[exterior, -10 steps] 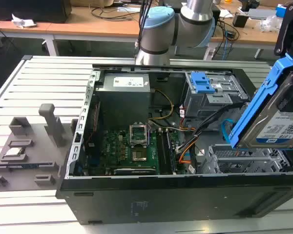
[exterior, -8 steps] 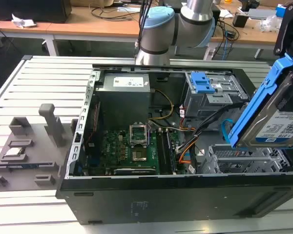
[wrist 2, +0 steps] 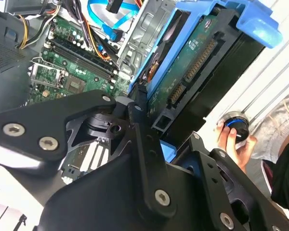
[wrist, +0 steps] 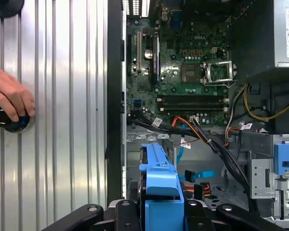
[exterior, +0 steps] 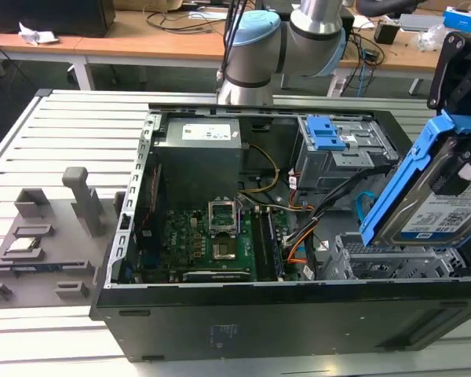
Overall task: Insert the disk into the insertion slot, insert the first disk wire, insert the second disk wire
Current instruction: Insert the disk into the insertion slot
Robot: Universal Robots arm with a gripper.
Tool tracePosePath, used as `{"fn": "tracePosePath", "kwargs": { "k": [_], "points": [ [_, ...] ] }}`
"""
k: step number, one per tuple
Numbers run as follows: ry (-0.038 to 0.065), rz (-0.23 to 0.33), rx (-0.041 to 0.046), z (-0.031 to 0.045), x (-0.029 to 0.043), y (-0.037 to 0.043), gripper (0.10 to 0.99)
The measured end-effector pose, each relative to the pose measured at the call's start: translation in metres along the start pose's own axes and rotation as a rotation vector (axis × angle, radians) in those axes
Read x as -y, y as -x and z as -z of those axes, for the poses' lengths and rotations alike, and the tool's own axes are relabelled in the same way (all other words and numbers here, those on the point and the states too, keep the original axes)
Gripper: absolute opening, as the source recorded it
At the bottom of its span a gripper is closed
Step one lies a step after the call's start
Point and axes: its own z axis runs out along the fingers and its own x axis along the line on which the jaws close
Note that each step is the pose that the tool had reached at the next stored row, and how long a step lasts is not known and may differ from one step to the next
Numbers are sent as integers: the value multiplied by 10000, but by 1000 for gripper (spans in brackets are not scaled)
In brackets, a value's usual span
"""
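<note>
My gripper [exterior: 465, 165] is shut on the disk [exterior: 436, 212], a silver drive with a white label in a bright blue carrier [exterior: 408, 177]. The disk hangs steeply tilted at the exterior view's right. Its lower end is just over the insertion slot [exterior: 392, 265], a low perforated grey cage in the case's near right corner. The second wrist view has the disk's green underside [wrist 2: 188, 62] between the black fingers [wrist 2: 139, 103]. The first disk wire [exterior: 298, 236], an orange, red and black bundle, lies loose beside the cage. The second disk wire [exterior: 366, 206], a light-blue flat cable, loops behind the disk.
The open black computer case [exterior: 220, 322] rests on a slatted metal table [exterior: 71, 126]. A taller grey bay with a blue latch [exterior: 327, 133] stands behind the cage. A person's hand [wrist: 9, 94] rests on a round black knob [wrist: 9, 121] beside the case. Grey fixtures [exterior: 39, 236] stand on the exterior view's left.
</note>
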Motion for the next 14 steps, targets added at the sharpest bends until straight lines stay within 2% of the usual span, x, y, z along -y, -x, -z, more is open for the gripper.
{"fn": "tracePosePath", "kwargs": {
  "k": [1,2,6,11,14],
  "points": [
    [0,0,4,-48,2,5,361],
    [0,1,12,-63,3,8,361],
    [1,5,123,-143,5,78,361],
    [2,5,136,-253,13,122,361],
    [2,4,137,-292,25,146,361]
  ]
}}
